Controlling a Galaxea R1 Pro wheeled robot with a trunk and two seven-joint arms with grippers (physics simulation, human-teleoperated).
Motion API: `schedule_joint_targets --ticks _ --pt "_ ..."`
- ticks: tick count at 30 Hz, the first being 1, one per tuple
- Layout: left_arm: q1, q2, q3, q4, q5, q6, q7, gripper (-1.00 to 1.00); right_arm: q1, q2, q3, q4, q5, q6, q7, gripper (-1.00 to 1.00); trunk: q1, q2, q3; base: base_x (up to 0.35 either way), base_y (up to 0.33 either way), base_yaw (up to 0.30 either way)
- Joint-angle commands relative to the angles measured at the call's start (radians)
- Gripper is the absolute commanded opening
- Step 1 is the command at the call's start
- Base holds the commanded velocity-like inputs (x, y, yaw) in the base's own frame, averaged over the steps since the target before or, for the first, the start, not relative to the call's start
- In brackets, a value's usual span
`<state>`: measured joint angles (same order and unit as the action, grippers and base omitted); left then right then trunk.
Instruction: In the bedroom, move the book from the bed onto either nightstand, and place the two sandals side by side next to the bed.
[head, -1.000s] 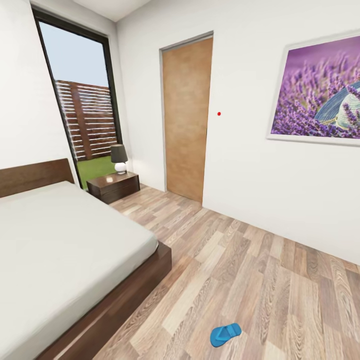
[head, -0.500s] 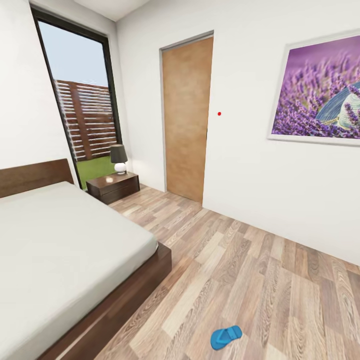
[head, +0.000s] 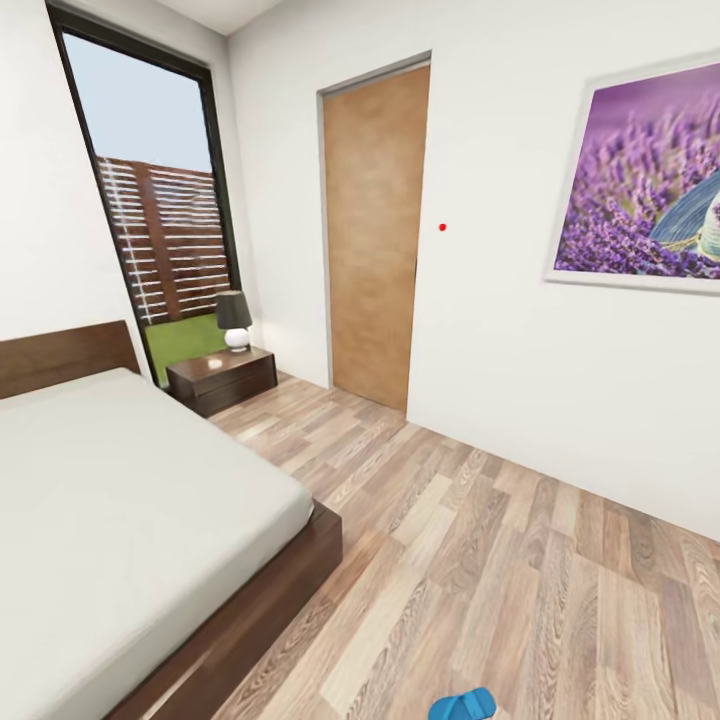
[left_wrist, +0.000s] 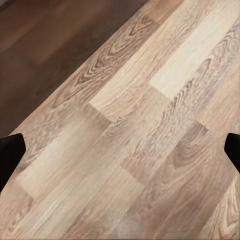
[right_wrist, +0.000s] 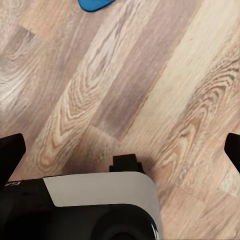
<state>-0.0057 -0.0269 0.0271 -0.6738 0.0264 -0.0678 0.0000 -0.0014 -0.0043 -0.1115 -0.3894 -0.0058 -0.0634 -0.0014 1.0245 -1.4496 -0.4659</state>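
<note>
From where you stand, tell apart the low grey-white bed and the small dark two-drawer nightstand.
The low grey-white bed is far larger than the small dark nightstand. The bed's top is a bare pale mattress; the nightstand carries a black-shaded lamp. The bed lies near, the nightstand by the window. Both are dark brown wood.

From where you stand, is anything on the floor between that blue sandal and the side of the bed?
Nothing visible. The sandal lies on bare floor, and the planks between it and the bed show no object. The view's bottom edge crops the sandal.
</note>
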Motion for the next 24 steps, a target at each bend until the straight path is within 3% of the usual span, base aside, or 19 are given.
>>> schedule_joint_targets --ticks 1,14,24 --pt "0.0 -0.001 0.002 0.0 0.003 -0.003 0.0 1.0 0.0 0.0 -0.002 0.0 -0.001 -0.003 0.0 1.0 0.0 0.0 -0.001 0.268 0.0 0.0" --pt "0.0 -0.001 0.002 0.0 0.003 -0.003 0.0 1.0 0.0 0.0 -0.002 0.0 0.0 -0.003 0.0 1.0 0.0 0.0 -0.001 0.088 0.0 0.01" --pt "0.0 -0.001 0.002 0.0 0.003 -0.003 0.0 1.0 0.0 0.0 -0.002 0.0 0.0 -0.003 0.0 1.0 0.0 0.0 -0.001 0.003 0.0 0.209"
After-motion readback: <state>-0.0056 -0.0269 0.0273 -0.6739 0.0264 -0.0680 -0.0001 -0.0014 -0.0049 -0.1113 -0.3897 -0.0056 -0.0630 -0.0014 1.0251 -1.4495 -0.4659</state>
